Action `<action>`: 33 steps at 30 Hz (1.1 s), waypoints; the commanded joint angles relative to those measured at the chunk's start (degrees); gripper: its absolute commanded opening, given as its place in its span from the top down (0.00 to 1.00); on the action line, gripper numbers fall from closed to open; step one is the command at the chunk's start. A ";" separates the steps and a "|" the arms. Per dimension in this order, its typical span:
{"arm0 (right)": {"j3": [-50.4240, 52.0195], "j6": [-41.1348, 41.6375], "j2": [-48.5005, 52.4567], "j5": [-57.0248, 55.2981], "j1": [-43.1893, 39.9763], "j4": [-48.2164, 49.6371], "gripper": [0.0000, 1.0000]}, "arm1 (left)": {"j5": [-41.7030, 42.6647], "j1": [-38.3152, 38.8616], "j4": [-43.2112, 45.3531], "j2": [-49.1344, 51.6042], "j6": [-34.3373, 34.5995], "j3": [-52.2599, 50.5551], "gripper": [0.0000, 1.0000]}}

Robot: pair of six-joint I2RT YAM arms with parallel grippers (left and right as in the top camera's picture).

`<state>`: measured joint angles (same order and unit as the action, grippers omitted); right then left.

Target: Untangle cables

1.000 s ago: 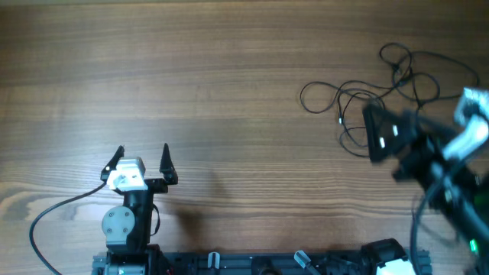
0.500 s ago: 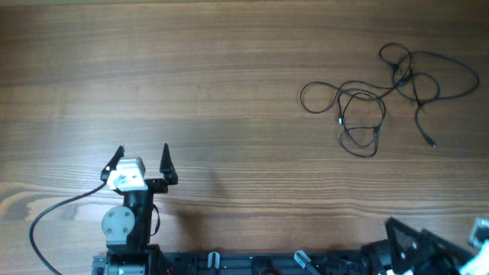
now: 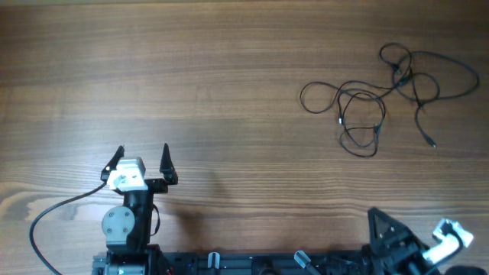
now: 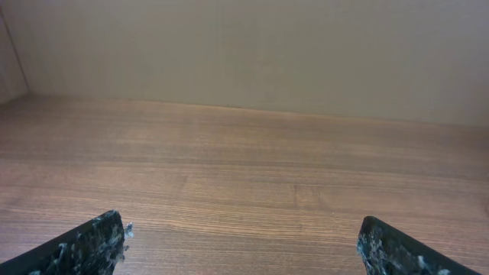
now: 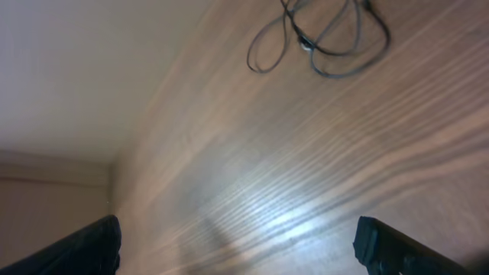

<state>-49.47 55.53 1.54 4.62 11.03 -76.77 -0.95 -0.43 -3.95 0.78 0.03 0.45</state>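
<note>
Left gripper [image 3: 141,160] sits wide open at the near edge, the tangled cables [image 3: 380,98] lie far right on the wooden table [image 3: 229,76], and the right gripper [image 5: 237,238], jaws apart, should pinch one outer loop, not the knot.

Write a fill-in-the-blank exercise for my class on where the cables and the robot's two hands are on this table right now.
1. In the overhead view, the cables lie toward the ___ side of the table.
2. The left hand is open and holds ___.
3. In the right wrist view, the cables appear near the picture's ___ edge, beyond the open right hand.

Missing words: right; nothing; top.
</note>
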 commanded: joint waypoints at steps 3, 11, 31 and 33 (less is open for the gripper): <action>9.49 -18.99 -1.31 -3.72 -0.35 25.77 0.00 | 0.48 0.28 -0.37 -0.50 -0.90 -0.11 0.00; 29.62 -65.33 -1.31 -4.59 -0.39 77.05 0.00 | 0.48 0.28 -0.37 -0.50 -0.90 -0.11 0.00; 49.18 -59.80 -1.36 -7.04 -4.31 81.66 0.00 | 0.48 0.26 -0.37 -0.50 -0.90 -0.13 0.00; 49.18 -58.55 -1.33 -7.23 -4.33 76.96 0.00 | 0.48 0.28 -0.37 -0.50 -0.90 -0.11 0.00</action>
<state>-0.38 -7.68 0.80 -0.97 7.01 4.27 -0.95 -0.43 -3.97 0.80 0.03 0.45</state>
